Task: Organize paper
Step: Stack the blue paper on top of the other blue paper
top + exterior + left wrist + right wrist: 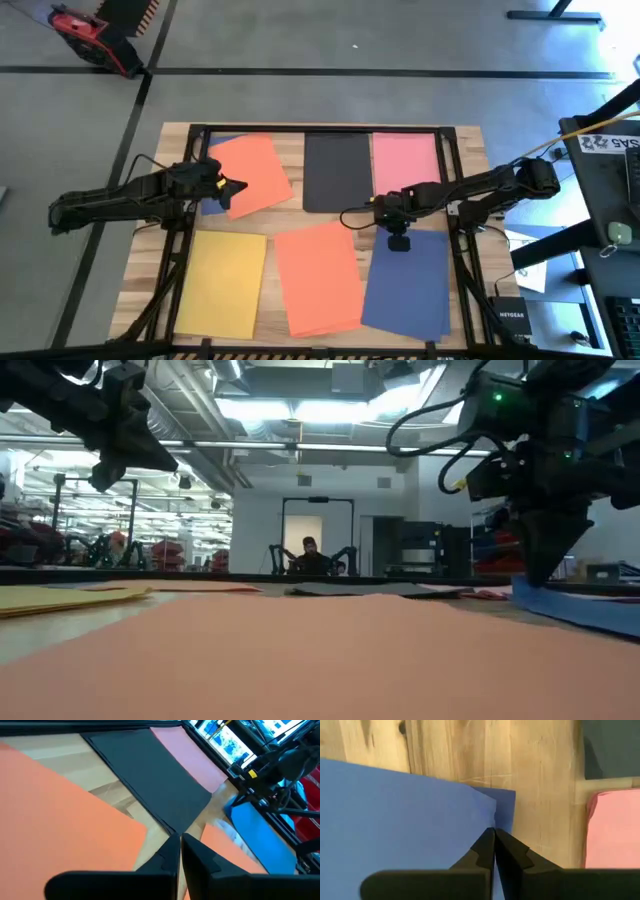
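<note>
Coloured paper lies flat on the wooden table (pixel 290 225): a tilted orange sheet (pixel 255 172) at the far left over a blue one (pixel 213 207), black (pixel 337 170) at the far middle, pink (pixel 405 160) at the far right, yellow (pixel 225 282), orange (pixel 318 277) and blue (pixel 412 288) along the near side. My left gripper (pixel 236 188) is shut and hangs above the far orange sheet, clear of it (pixel 128 465). My right gripper (pixel 398 241) is shut at the far left corner of the near blue paper (pixel 395 820). My right gripper points straight down and meets the top blue sheet at its edge (pixel 489 820), beside the far left corner. The shut fingers seem to pinch that one layer; a darker blue layer (pixel 506 812) shows beneath. The rest of the sheet lies on the table.
Black frame rails (pixel 452 160) run along the table's left, right and far sides. A desk with a black box (pixel 510 320) stands off the table's right edge. Beyond the far edge a person (pixel 309 550) sits in the room.
</note>
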